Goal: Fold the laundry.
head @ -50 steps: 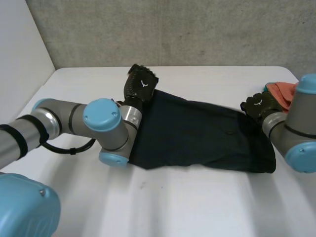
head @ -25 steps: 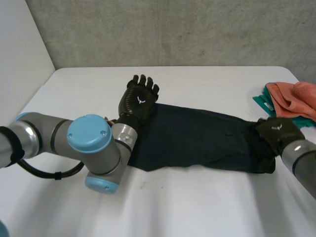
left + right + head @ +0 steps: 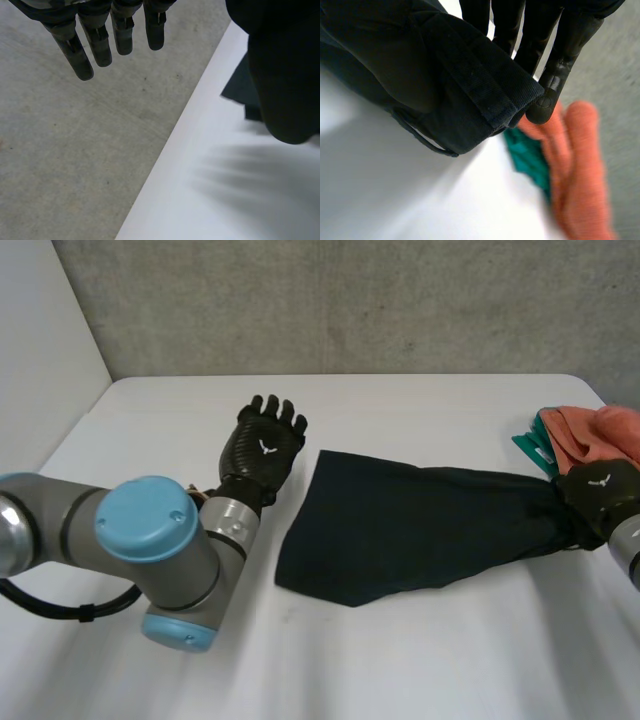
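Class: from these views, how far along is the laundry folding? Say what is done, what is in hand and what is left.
Done: little; the dark garment lies stretched out long on the table, with no finished fold showing. In hand: the right hand pinches its hemmed end; the left hand hangs open, off the cloth. Left: folding it, then the bunched orange cloth and teal cloth.
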`<state>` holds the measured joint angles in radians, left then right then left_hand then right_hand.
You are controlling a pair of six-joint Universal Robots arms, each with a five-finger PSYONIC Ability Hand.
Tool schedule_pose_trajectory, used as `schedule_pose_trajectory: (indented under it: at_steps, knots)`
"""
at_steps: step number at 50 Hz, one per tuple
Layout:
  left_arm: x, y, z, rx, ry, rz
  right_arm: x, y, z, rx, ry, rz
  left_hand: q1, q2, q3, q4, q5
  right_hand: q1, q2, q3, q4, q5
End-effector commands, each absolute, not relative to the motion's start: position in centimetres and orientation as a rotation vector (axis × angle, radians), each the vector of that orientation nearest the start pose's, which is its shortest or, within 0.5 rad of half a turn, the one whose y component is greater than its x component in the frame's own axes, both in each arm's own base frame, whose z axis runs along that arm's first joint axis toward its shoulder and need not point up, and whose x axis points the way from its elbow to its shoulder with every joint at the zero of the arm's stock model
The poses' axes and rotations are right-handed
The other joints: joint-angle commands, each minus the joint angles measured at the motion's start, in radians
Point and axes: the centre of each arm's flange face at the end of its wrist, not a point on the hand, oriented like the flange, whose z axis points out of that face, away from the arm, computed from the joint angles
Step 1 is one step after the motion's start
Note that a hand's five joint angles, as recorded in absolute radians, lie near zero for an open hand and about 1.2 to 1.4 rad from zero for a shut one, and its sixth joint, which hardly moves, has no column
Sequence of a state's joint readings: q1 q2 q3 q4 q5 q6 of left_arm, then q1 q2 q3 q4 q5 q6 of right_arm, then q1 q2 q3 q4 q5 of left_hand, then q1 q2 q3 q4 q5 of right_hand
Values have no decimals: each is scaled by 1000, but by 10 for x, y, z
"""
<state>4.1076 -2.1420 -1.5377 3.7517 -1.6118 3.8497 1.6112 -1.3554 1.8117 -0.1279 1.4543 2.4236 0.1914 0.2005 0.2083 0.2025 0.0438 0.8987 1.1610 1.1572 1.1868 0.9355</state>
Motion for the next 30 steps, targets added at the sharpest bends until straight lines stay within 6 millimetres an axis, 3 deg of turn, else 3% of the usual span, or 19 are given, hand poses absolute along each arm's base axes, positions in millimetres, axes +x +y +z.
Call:
schedule_pose_trajectory:
  at_steps: [1, 3, 4, 7, 8, 9, 11, 13, 15, 19, 20, 21, 22, 23, 28, 30]
  knots:
    - [-323, -259, 184, 1188, 1685, -2227, 176, -299, 213, -1522, 2395, -2123, -17, -26, -34, -28, -44, 498, 235, 239, 209, 286]
    - [-319, -258, 188, 1167, 1698, -2237, 198, -293, 222, -1589, 2265, -2176, -17, -26, -34, -28, -44, 498, 235, 239, 209, 286]
    - [-316, -258, 190, 1152, 1708, -2244, 226, -286, 231, -1647, 2108, -2236, -17, -26, -34, -28, -44, 498, 235, 239, 209, 286]
    - [-309, -257, 199, 1099, 1746, -2277, 259, -278, 233, -1696, 1930, -2273, -17, -26, -34, -28, -44, 498, 235, 239, 209, 286]
    - [-306, -257, 203, 1070, 1771, -2292, 283, -269, 231, -1728, 1804, -2279, -17, -26, -34, -28, -44, 498, 235, 239, 209, 286]
    - [-304, -258, 206, 1054, 1779, -2302, 294, -264, 230, -1747, 1739, -2275, -17, -26, -34, -28, -44, 498, 235, 239, 209, 286]
    - [-297, -260, 212, 1006, 1810, -2315, 327, -240, 218, -1831, 1544, -2208, -17, -26, -34, -28, -44, 498, 235, 239, 209, 286]
    - [-292, -261, 216, 981, 1829, -2318, 345, -223, 206, -1891, 1416, -2128, -17, -26, -34, -28, -44, 498, 235, 239, 209, 286]
    - [-289, -261, 218, 967, 1852, -2316, 362, -206, 179, -1950, 1311, -1989, -17, -26, -34, -28, -44, 498, 235, 239, 209, 286]
    - [-288, -261, 217, 965, 1872, -2302, 374, -195, 153, -1974, 1240, -1866, -17, -26, -34, -28, -44, 498, 235, 239, 209, 286]
    - [-288, -261, 218, 964, 1870, -2304, 375, -196, 153, -1971, 1241, -1866, -17, -26, -34, -28, -44, 359, 97, 101, 71, 148]
    - [-288, -261, 218, 965, 1872, -2305, 375, -196, 154, -1968, 1239, -1871, -17, -26, -34, -28, -44, 64, -198, -194, -224, -147]
    - [-288, -262, 218, 964, 1870, -2307, 376, -199, 158, -1958, 1253, -1893, -17, -26, -34, -28, -44, -596, -858, -854, -884, -807]
    - [-288, -264, 220, 955, 1863, -2316, 375, -200, 160, -1949, 1270, -1905, -17, -26, -34, -28, -44, -724, -986, -983, -1012, -936]
    - [-291, -271, 230, 934, 1828, -2357, 365, -215, 191, -1745, 1476, -2010, -17, -26, -34, -28, -44, -724, -986, -983, -1012, -936]
    - [-297, -274, 240, 919, 1796, -2397, 352, -221, 220, -1500, 1587, -2041, -17, -26, -34, -28, -44, -724, -986, -983, -1012, -936]
